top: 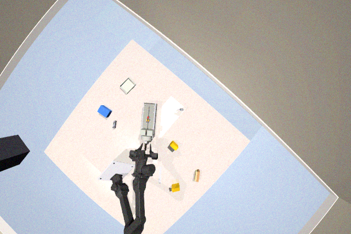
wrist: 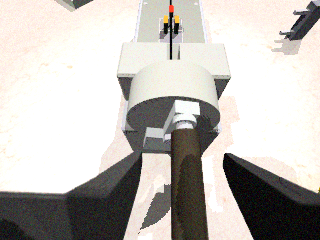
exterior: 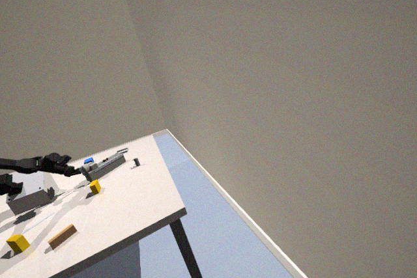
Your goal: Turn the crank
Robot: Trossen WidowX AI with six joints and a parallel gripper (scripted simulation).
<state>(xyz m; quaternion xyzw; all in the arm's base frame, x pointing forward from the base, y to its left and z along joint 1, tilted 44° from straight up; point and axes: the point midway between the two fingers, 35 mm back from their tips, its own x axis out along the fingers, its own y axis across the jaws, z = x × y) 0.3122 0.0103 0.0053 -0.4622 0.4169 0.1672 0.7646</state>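
Note:
The grey slide machine (top: 152, 112) (exterior: 113, 165) (wrist: 172, 80) lies in front of my gripper, its round crank end nearest me. The crank's dark brown handle (wrist: 187, 185) points toward me in the wrist view. My gripper (top: 146, 144) (wrist: 182, 157) is partly open, with one finger on each side of the handle and a visible gap on both sides. The red pointer (top: 147, 117) (wrist: 171, 9) stands a little beyond the two brass marks, the left one (wrist: 166, 19) and the right one (wrist: 176, 19), on the side away from the crank.
A grey box (top: 115, 170) (exterior: 30, 202) stands left of the arm. One yellow block (top: 174, 145) (exterior: 95, 186) is right of the gripper; another (top: 175, 187) and a wooden block (top: 197, 175) (exterior: 62, 236) are nearer the base. A blue block (top: 104, 110) lies left of the machine.

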